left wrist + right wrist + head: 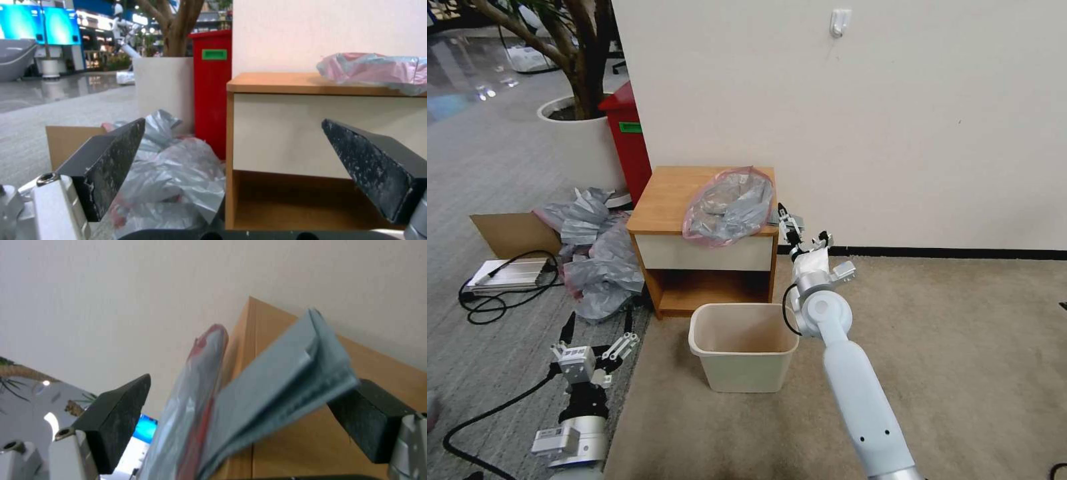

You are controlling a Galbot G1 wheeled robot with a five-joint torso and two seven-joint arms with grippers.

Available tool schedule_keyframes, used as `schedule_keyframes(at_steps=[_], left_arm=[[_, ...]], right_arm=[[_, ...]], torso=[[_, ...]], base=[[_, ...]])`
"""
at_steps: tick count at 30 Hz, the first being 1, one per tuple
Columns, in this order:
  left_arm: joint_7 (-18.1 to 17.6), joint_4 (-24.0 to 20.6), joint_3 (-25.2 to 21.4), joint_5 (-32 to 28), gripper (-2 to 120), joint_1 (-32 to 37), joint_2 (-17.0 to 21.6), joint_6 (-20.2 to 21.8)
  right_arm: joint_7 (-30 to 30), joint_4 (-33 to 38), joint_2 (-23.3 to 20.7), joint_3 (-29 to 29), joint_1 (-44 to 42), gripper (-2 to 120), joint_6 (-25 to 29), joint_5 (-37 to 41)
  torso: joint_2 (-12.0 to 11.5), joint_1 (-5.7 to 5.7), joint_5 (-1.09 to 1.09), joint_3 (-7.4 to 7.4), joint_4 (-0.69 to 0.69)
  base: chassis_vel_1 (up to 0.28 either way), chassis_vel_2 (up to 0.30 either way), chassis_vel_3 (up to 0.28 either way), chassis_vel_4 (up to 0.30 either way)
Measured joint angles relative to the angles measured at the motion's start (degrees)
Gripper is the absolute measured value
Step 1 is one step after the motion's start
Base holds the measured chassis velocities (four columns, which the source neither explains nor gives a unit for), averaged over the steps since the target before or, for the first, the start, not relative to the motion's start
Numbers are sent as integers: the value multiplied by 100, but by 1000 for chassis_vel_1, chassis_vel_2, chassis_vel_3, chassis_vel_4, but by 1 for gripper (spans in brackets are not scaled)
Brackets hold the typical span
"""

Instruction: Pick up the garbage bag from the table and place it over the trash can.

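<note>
1. The bag (730,206) lay crumpled on the table (667,197), centre frame, overhanging its front right edge.
2. The right gripper (802,235) stood open at that corner, bag folds between its fingers (115,420).
3. The left gripper (597,332) waited open, lower left.
4. The can (744,347) stood below the table.

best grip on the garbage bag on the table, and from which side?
Grip the garbage bag at the loose folded edge overhanging the table's front-right corner, coming in from the right. That flap sticks out past the wood, so the jaws can probably close on thin plastic without scraping the top. The right gripper is open with the flap already between its jaws; the left gripper is low by the floor.
</note>
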Motion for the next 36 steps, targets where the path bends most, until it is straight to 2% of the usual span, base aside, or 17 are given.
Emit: schedule_keyframes(at_steps=[4, 6, 8, 10, 13, 15, 17, 20, 22, 25, 36], left_arm=[[-14, -26, -13, 14, 99, 22, -11, -4], [-25, -31, -24, 22, 99, 32, -19, -11], [-26, -32, -24, 24, 99, 34, -22, -13], [-35, -34, -20, 34, 99, 36, -35, -18], [-42, -34, -7, 44, 99, 34, -38, -19], [-49, -34, -1, 51, 99, 33, -41, -19], [-52, -34, -1, 52, 99, 33, -41, -19], [-70, -36, -4, 53, 99, 32, -38, -19], [-72, -35, -4, 53, 99, 32, -38, -19], [-99, -36, 9, 69, 99, 27, -47, -19], [-154, -42, -5, 92, 99, 23, -58, -6]], right_arm=[[-19, -78, 22, 31, 91, 83, 10, 16], [-26, -99, 33, 41, 120, 71, 21, 18], [-27, -101, 36, 42, 120, 68, 22, 18], [-31, -103, 50, 50, 115, 57, 31, 15], [-34, -111, 59, 50, 98, 49, 37, 5], [-45, -117, 60, 56, 91, 38, 47, -7], [-47, -122, 55, 63, 91, 34, 50, -11], [-50, -124, 48, 73, 91, 18, 52, -16], [-50, -124, 48, 72, 91, 17, 52, -16], [-55, -123, 51, 59, 89, 0, 53, -34], [29, 166, -42, -162, -133, 0, 81, -80]], torso=[[0, 0, 0, 0, 0], [0, 0, 0, 0, 0], [0, 0, 0, 0, 0], [0, 0, 0, 0, -1], [0, 0, 0, 0, 0], [0, 0, 0, 0, 0], [0, 0, 0, 0, 0], [0, 0, 0, 0, 0], [0, 0, 0, 0, 0], [0, 0, 0, 0, 0], [0, 0, 0, 0, 0]], base=[[0, 0, 0, 0], [0, 0, 0, 0], [0, 0, 0, 0], [0, 0, 0, 0], [0, 0, 0, 0], [0, 0, 0, 0], [0, 0, 0, 0], [0, 0, 0, 0], [0, 0, 0, 0], [0, 0, 0, 0], [0, 0, 0, 0]])
